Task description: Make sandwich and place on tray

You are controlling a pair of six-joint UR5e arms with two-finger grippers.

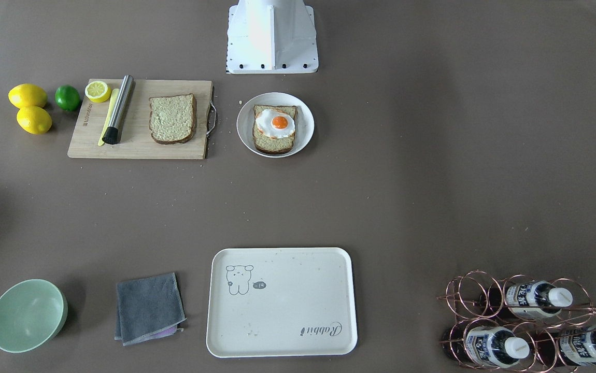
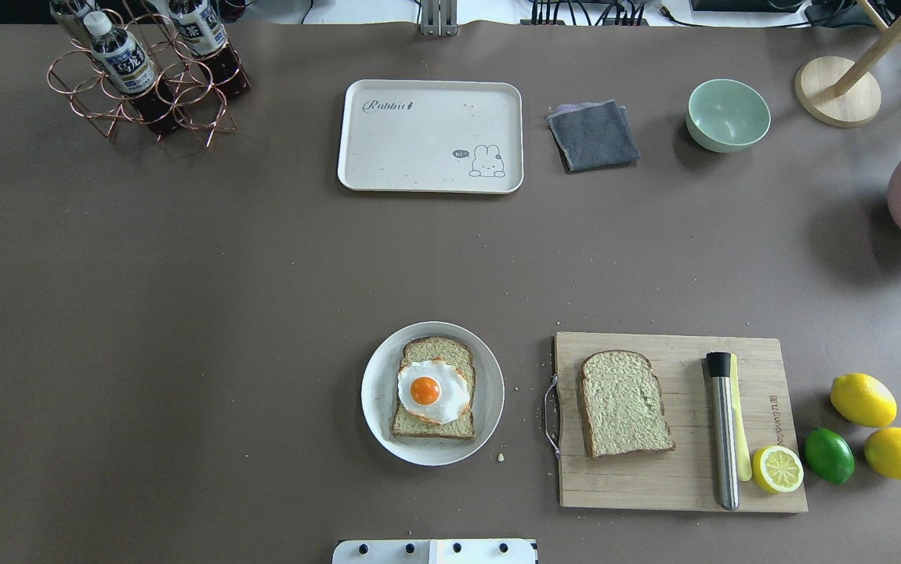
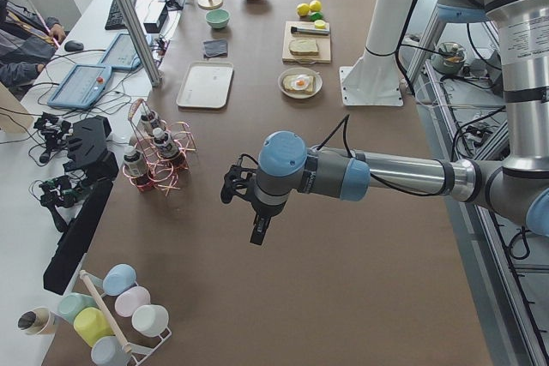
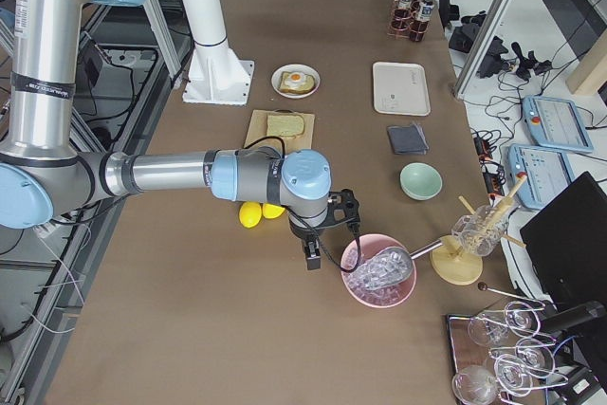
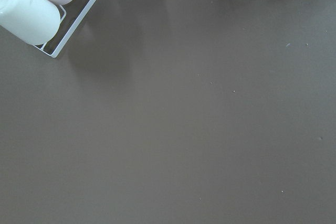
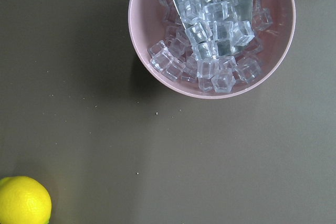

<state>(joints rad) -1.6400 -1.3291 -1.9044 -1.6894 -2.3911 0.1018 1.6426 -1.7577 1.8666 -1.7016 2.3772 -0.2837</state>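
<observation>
One bread slice (image 2: pixel 435 429) lies on a round white plate (image 2: pixel 376 392) with the fried egg (image 2: pixel 432 389) on top. The second bread slice (image 2: pixel 624 403) lies flat on the wooden cutting board (image 2: pixel 678 486). The cream tray (image 2: pixel 430 137) sits empty at the table's far side. My left gripper (image 3: pixel 257 233) hangs over bare table far to the left, seen only in the exterior left view; I cannot tell if it is open. My right gripper (image 4: pixel 311 258) hangs beside a pink ice bowl (image 4: pixel 379 272), seen only in the exterior right view; I cannot tell its state.
On the board lie a steel muddler (image 2: pixel 723 427) and a lemon half (image 2: pixel 778 468). Two lemons (image 2: pixel 863 399) and a lime (image 2: pixel 828 454) sit to its right. A grey cloth (image 2: pixel 593 135), a green bowl (image 2: pixel 728 114) and a copper bottle rack (image 2: pixel 141 74) stand along the far side.
</observation>
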